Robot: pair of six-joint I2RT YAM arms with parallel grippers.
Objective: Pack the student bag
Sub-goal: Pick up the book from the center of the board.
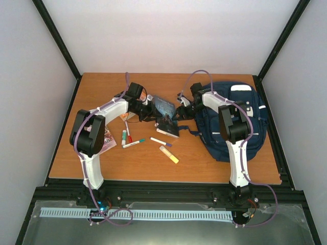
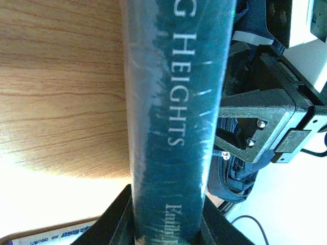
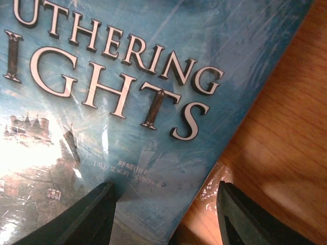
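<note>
I see nothing packed yet: my left fingers [image 2: 113, 220] clamp the blue-green paperback book [image 2: 168, 127], my right fingers [image 3: 87, 219] are apart, and coloured pens [image 1: 134, 143] lie outside the navy-blue fabric backpack [image 1: 258, 135].

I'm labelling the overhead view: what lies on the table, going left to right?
Pinkish booklet → green-capped marker → yellow marker → student bag. The other pens and the blue book overlap these in the order, so they're left out.
</note>
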